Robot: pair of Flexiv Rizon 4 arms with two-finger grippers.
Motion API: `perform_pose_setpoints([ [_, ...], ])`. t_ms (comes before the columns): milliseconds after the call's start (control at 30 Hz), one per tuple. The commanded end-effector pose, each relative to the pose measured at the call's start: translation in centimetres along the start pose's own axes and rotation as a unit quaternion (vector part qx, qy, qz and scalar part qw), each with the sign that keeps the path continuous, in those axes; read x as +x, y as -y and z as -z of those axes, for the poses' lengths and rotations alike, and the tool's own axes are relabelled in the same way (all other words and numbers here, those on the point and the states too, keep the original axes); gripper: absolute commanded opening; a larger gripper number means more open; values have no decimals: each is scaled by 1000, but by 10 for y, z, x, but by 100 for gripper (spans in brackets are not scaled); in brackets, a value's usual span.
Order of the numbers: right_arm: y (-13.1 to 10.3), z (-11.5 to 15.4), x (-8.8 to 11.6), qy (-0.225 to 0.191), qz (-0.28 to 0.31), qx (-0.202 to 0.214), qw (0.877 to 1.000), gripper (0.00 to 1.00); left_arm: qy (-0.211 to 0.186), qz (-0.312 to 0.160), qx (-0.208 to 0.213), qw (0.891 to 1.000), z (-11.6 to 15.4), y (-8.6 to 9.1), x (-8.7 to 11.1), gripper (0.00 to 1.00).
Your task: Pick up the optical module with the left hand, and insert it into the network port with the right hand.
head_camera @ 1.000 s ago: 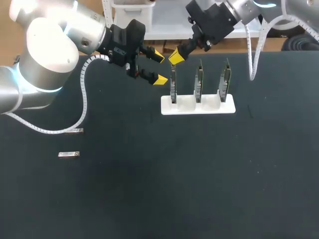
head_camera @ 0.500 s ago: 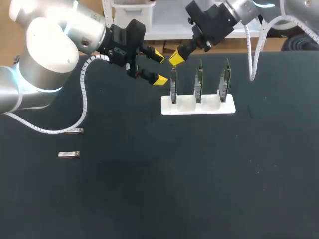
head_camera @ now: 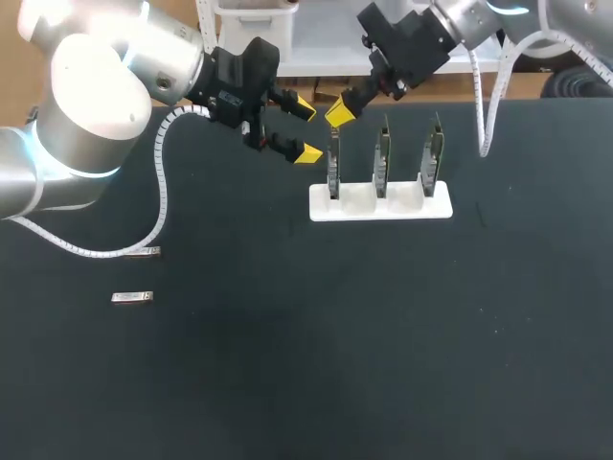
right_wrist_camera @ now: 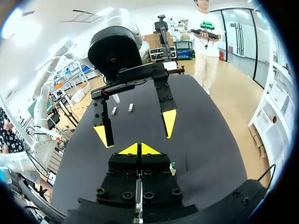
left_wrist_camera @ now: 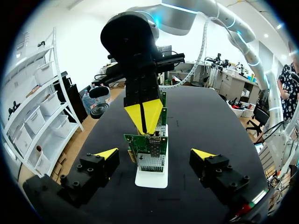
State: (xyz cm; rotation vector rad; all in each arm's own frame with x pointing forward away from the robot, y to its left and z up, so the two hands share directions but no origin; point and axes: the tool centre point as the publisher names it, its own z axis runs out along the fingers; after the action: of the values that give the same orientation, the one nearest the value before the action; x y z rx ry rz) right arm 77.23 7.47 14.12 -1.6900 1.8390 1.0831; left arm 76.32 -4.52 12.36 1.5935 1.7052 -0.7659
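Our left tool (head_camera: 306, 129) hung open beside the white stand (head_camera: 380, 205). Our right tool (head_camera: 338, 112) was squeezed shut just over the first green board (head_camera: 333, 165). The module (head_camera: 131, 297) lay far off on the bench (head_camera: 383, 345), a second module (head_camera: 144, 252) near it.

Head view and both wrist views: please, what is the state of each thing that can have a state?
left pincer: open, empty, beside the rack.
right pincer: shut, tips together above the left board; whether it holds anything cannot be told.
white rack: all three slots filled.
left board, middle board, right board: upright in the slots.
near module: lying flat, untouched.
far module: lying flat, untouched.
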Motion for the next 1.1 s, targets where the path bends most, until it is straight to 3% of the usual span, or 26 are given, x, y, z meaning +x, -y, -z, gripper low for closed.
perform_pose_setpoints([
  [33, 7, -3, 3, 0, -2, -7, 1000, 0, 0, 0, 0, 1000, 0, 0, 0, 100],
  [1100, 3, -5, 5, -12, -12, -11, 1000, 0, 0, 0, 0, 1000, 0, 0, 0, 100],
])
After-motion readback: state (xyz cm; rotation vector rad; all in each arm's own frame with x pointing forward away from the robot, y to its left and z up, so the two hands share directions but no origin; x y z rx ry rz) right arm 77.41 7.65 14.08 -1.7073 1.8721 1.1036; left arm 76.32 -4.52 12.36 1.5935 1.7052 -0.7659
